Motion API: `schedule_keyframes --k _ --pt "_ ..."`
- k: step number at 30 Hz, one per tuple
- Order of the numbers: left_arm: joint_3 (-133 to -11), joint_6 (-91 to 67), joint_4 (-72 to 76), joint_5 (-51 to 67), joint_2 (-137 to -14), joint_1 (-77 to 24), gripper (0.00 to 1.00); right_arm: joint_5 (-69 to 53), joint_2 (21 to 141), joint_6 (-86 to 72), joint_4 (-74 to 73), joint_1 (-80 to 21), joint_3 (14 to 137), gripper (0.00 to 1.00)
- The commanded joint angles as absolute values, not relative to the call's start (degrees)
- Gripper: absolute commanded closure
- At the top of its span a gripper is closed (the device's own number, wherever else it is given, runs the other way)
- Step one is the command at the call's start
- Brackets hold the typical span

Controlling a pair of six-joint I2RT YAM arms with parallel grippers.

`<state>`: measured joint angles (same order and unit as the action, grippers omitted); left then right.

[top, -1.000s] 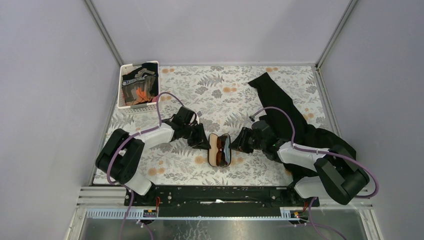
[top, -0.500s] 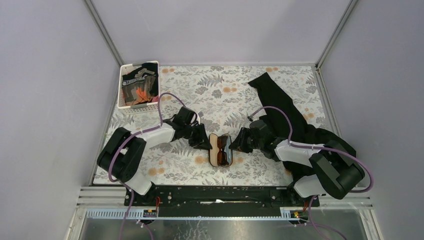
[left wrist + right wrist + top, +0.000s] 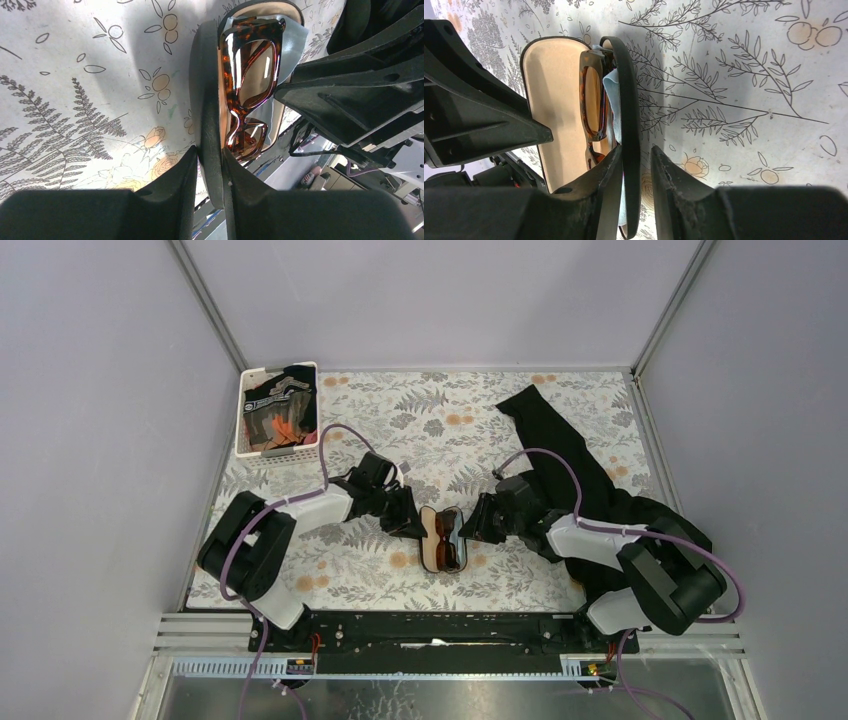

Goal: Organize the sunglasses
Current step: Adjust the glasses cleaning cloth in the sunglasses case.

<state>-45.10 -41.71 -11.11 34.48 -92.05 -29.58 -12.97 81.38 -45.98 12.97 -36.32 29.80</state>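
Note:
The black glasses case (image 3: 428, 540) lies open at the middle of the table, tan lining up. The sunglasses (image 3: 450, 536), amber-brown with dark lenses, lie folded in its right half on a light-blue cloth (image 3: 612, 102). They show in the left wrist view (image 3: 250, 75) and the right wrist view (image 3: 593, 100). My left gripper (image 3: 209, 152) straddles the case's left wall (image 3: 205, 75). My right gripper (image 3: 636, 150) straddles the case's right wall (image 3: 629, 100). Its inner finger touches the wall and a gap shows at the outer finger.
A white basket (image 3: 277, 410) with dark items stands at the back left. A black garment (image 3: 570, 455) lies along the right side under the right arm. The table has a floral cover, and walls close in on three sides.
Both arms have shifted slightly towards the case. The case and sunglasses have barely moved.

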Motion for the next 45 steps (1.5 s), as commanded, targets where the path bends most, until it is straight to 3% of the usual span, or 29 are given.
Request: schedule_keyframes --k 1,4,9,45 --pt "-46.4 -41.1 -10.4 34.3 -93.0 -29.9 0.72 -9.1 78.6 -43.7 8.9 -36.0 32.0 0.64" --pt "-46.4 -41.0 -10.4 34.3 -92.9 -29.9 0.72 -7.4 76.4 -43.4 7.8 -36.0 32.3 0.58" --pt "-46.5 -40.7 -10.5 34.4 -93.0 -29.9 0.72 -4.4 74.8 -43.9 8.0 -35.7 32.8 0.56" --pt "-46.6 -40.2 -11.6 34.6 -91.9 -30.1 0.72 -5.0 87.8 -45.5 13.4 -35.0 35.7 0.61"
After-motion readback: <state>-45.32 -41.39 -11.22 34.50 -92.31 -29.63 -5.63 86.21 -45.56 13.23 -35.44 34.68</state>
